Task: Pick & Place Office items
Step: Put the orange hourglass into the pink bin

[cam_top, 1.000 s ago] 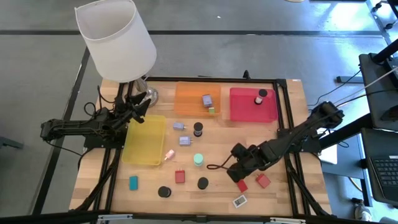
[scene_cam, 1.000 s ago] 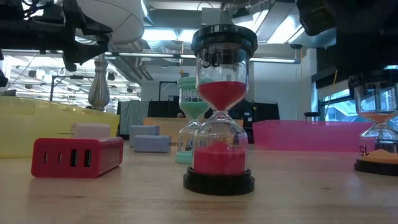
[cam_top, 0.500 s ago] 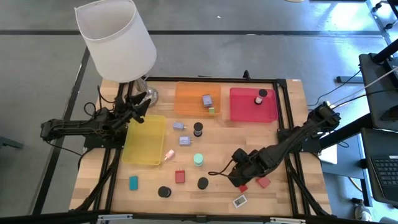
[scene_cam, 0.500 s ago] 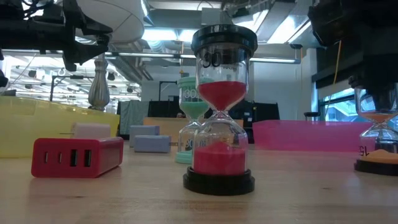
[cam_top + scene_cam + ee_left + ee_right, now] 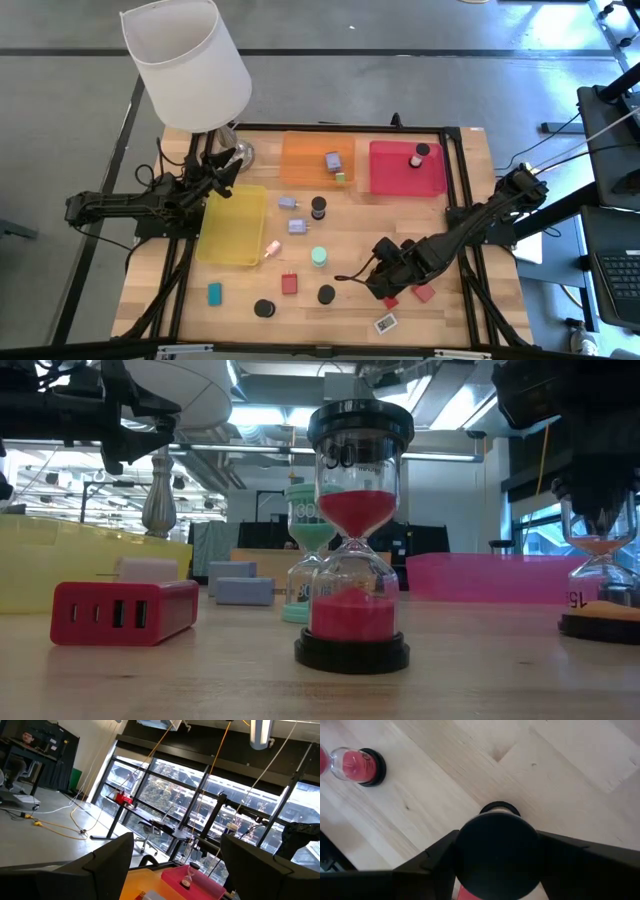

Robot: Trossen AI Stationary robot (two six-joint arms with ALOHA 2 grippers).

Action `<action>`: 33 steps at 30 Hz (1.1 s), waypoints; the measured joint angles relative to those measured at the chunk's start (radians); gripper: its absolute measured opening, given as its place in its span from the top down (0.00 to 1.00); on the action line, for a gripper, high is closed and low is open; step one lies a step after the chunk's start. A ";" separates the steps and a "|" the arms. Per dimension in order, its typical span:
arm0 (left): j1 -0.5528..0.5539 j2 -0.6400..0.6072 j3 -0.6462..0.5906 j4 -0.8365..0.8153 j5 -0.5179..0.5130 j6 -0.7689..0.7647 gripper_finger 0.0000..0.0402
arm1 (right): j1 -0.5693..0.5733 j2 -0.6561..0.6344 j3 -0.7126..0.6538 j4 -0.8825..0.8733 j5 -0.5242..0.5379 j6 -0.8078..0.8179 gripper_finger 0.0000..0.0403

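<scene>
My right gripper (image 5: 386, 283) is low over the near right of the table, shut on a small hourglass with orange sand (image 5: 600, 575). Its black top cap fills the gap between the fingers in the right wrist view (image 5: 497, 855). A red-sand hourglass (image 5: 326, 294) stands just to its left and also shows in the right wrist view (image 5: 357, 765). A mint hourglass (image 5: 319, 256) and a red charger block (image 5: 289, 284) stand beyond it. My left gripper (image 5: 228, 163) is open and empty, in the air by the yellow tray's far edge (image 5: 232, 190). My right gripper has one finger (image 5: 437, 860) on each side of the hourglass's round black top cap (image 5: 470, 840), pinching it across its width. The fingers come from above, pointing down. The hourglass stands upright with its base (image 5: 600, 626) on the table.
Two red blocks (image 5: 423, 293) and a white tag (image 5: 385, 323) lie close to my right gripper. The orange tray (image 5: 305, 160) and red tray (image 5: 400, 178) sit along the far edge and hold a few items. A white-shaded lamp (image 5: 185, 60) stands at the far left.
My right gripper has moved toward the table's near edge and come down over the top of the orange-sand hourglass, which still stands on the table.
</scene>
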 joint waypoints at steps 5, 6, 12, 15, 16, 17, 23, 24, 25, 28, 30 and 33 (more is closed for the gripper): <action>0.000 0.000 0.000 0.000 0.000 0.000 0.27 | 0.000 -0.014 0.000 -0.024 0.016 0.000 0.45; 0.000 0.000 0.000 0.000 0.000 0.000 0.27 | -0.002 -0.026 -0.001 -0.034 0.027 0.000 0.45; 0.000 0.000 0.000 0.000 0.000 0.000 0.27 | -0.028 -0.122 0.000 -0.145 0.089 -0.001 0.48; 0.000 0.000 0.000 0.000 0.000 0.000 0.27 | -0.057 -0.184 0.000 -0.232 0.102 -0.023 0.48; 0.000 0.000 0.000 0.000 0.000 0.000 0.27 | -0.070 -0.208 0.000 -0.261 0.105 -0.036 0.48; 0.000 0.000 0.000 0.000 0.000 0.000 0.27 | -0.086 -0.231 0.000 -0.287 0.105 -0.053 0.47; 0.000 0.000 0.000 0.000 0.000 0.000 0.27 | -0.214 -0.402 0.000 -0.415 0.160 -0.165 0.45; 0.000 0.000 0.000 0.000 0.000 0.000 0.27 | -0.242 -0.432 0.000 -0.428 0.174 -0.184 0.47; 0.000 0.000 0.000 0.000 0.000 0.000 0.27 | -0.270 -0.457 0.000 -0.442 0.189 -0.198 0.48; 0.000 0.000 0.000 0.000 0.000 0.000 0.27 | -0.367 -0.522 0.000 -0.500 0.215 -0.234 0.48; 0.000 0.000 0.000 0.000 0.000 0.000 0.27 | -0.433 -0.549 0.000 -0.553 0.217 -0.237 0.48; 0.000 0.000 0.000 0.000 0.000 0.000 0.27 | -0.542 -0.565 0.000 -0.617 0.225 -0.281 0.44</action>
